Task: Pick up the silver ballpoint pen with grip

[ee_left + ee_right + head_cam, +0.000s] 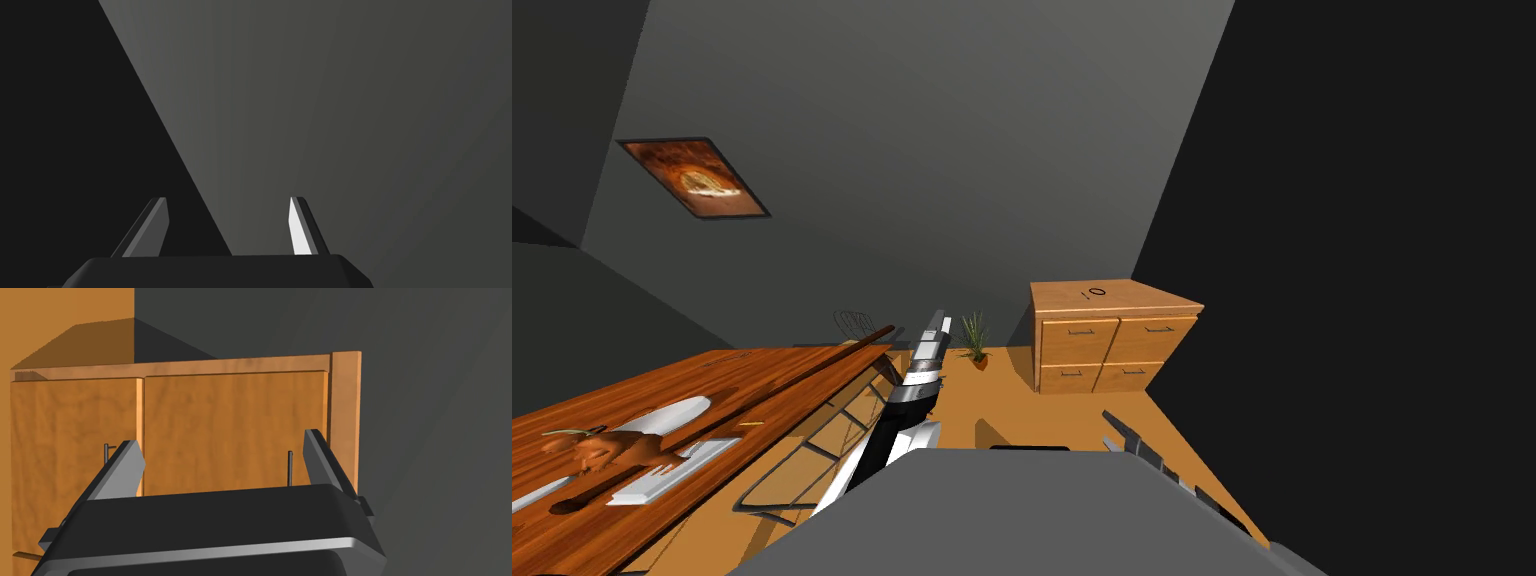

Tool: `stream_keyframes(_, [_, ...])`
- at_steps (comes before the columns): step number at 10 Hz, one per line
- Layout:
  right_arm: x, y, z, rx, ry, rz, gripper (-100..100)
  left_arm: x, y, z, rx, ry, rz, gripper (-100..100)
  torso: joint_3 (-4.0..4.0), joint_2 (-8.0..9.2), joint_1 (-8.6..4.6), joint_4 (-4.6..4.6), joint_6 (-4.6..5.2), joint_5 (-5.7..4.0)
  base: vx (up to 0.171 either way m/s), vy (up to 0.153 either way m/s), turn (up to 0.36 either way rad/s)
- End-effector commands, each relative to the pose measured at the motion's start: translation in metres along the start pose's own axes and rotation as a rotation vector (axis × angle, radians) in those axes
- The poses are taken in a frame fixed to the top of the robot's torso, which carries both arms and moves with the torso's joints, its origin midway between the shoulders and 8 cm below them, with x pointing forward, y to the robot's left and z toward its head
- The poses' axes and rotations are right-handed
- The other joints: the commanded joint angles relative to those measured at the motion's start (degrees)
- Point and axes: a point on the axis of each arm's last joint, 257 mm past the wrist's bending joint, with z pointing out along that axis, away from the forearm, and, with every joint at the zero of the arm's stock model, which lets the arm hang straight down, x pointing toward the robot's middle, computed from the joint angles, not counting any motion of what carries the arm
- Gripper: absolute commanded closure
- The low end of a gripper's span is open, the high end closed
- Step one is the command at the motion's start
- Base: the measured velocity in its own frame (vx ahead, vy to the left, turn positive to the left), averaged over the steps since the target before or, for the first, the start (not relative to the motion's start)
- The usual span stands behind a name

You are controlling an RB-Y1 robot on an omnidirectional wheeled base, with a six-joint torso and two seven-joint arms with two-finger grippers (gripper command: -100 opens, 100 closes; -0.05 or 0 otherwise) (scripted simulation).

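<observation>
Wood cabinet (1112,340): ahead against the grey wall, low, on the orange floor
Silver pen (1086,293): likely the thin dark stroke on the cabinet top; too small to be sure
Right gripper (221,438): blades spread, empty, facing the cabinet fronts, below and well short of that top
Left gripper (228,200): blades apart, empty, pointed at the wall, seemingly parked clear
Table (762,370): at my left, probably irrelevant

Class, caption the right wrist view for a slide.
Open right tool facing a wooden cabinet beside a grey wall.
</observation>
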Motion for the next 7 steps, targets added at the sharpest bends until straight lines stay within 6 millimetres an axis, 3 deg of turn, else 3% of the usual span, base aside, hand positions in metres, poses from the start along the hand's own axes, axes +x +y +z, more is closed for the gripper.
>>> stream_keyframes(1, [-0.014,-0.023,-0.022,0.082,-0.007,0.0,-100,0.0,0.0,0.0,0.0,0.0,0.0,0,0.0,0.0,0.0,0.0,0.0,0.0,-0.003,0.039,0.158])
stream_keyframes(4, [-0.046,-0.049,-0.06,0.204,-0.022,-0.04,-100,0.0,0.0,0.0,0.0,0.0,0.0,0,-0.02,-0.03,0.12,0.0,-0.04,0.02,-0.005,0.051,0.095])
stream_keyframes(5, [-0.052,-0.049,-0.065,0.219,-0.021,-0.054,-100,0.0,0.0,0.0,0.0,0.0,0.0,0,-0.03,-0.04,0.09,-0.01,-0.02,0.03,0.002,0.02,-0.009])
stream_keyframes(7, [-0.079,-0.065,-0.099,0.315,-0.04,-0.084,-100,0.0,0.0,0.0,0.0,0.0,0.0,0,-0.04,-0.08,0.04,-0.01,-0.04,0.0,0.011,0.038,0.121])
